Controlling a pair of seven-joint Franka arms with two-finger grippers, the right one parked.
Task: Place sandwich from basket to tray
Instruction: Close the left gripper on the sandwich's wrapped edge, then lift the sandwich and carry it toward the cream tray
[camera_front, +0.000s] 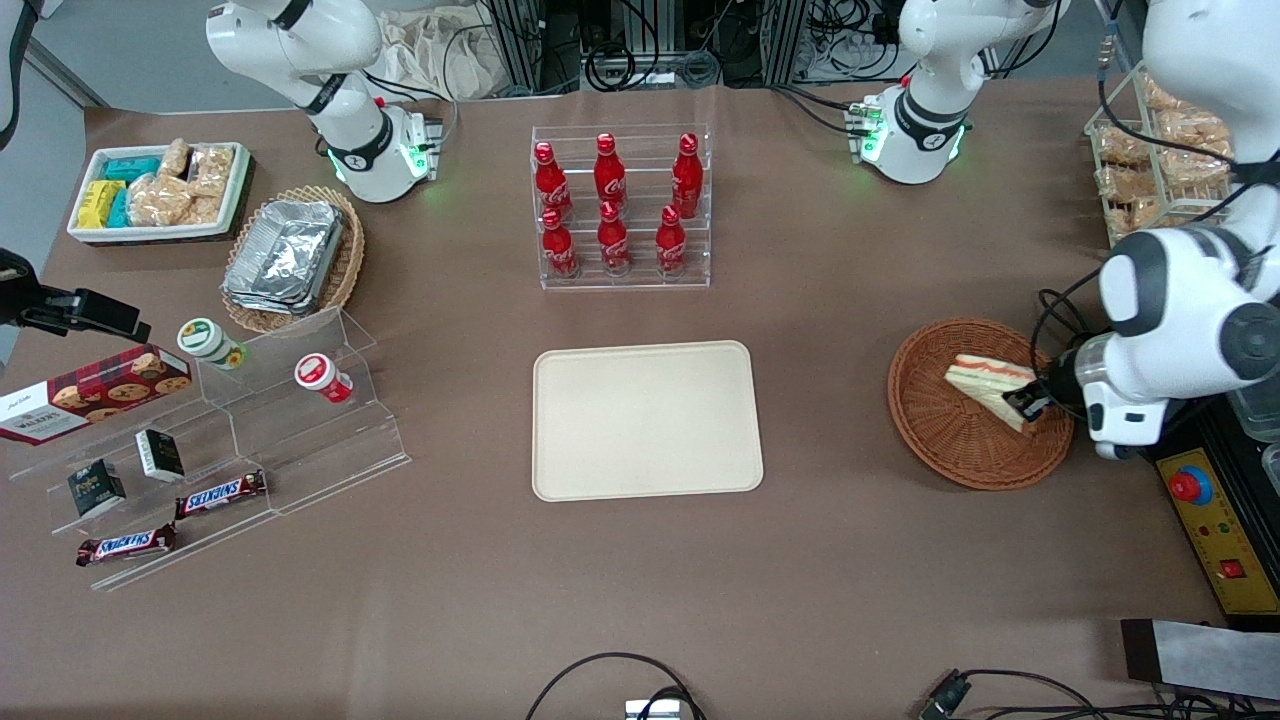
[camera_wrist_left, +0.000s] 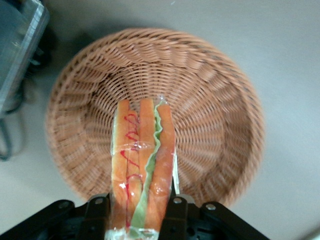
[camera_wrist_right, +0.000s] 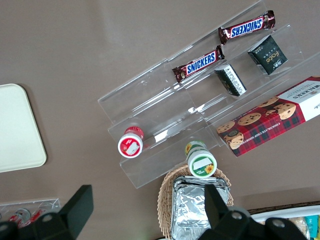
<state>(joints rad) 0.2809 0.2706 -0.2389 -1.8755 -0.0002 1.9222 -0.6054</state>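
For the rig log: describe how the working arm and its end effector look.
The left arm has glossy white rounded shells with dark grey joint caps and black cables looping beside it. Its base glows green. The end effector has black fingers on a white housing.

The basket (camera_front: 960, 440) is reddish-brown woven wicker. The sandwich (camera_front: 990, 385) is pale bread with red-orange and green stripes, seemingly in clear wrap. The black gripper (camera_front: 1030, 403) holds it. The tray (camera_front: 646, 420) is plain cream-beige on a brown table (camera_front: 820, 580).
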